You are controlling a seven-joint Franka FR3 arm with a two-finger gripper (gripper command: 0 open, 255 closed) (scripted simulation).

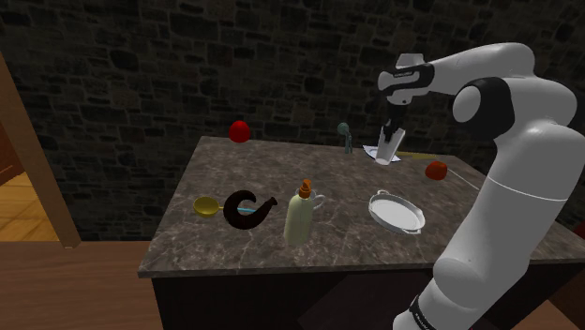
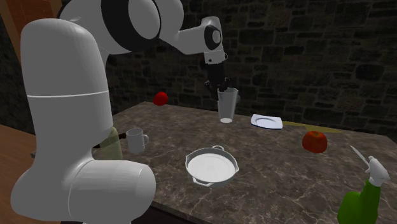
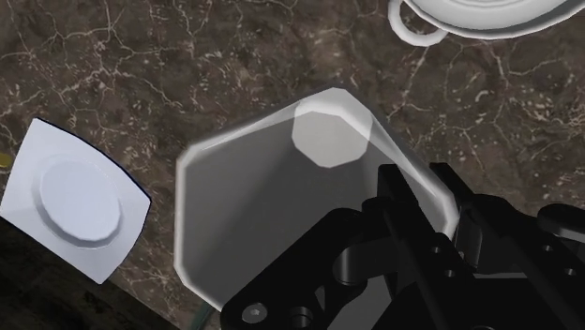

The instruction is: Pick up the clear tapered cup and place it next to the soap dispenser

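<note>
The clear tapered cup (image 1: 386, 147) hangs tilted at the far side of the dark marble counter (image 1: 281, 169), low over it; whether its base touches the stone I cannot tell. My gripper (image 1: 394, 124) is shut on its rim from above. In the second exterior view the cup (image 2: 227, 105) sits under the gripper (image 2: 218, 86). Close up, the cup (image 3: 281, 216) has its wall clasped by the gripper (image 3: 441, 211), one finger inside and one outside. The soap dispenser (image 1: 300, 214), cream with an orange pump, stands near the front edge, apart from the cup.
A white two-handled pan (image 1: 396, 211) lies between cup and front edge. A white square plate (image 2: 266, 121) is beside the cup. A mug (image 2: 135, 140) stands by the dispenser. Red objects (image 1: 240, 131) (image 1: 435, 170), a yellow bowl (image 1: 207, 205), a dark curved thing (image 1: 247, 208) and a green bottle (image 2: 362, 197) are scattered around.
</note>
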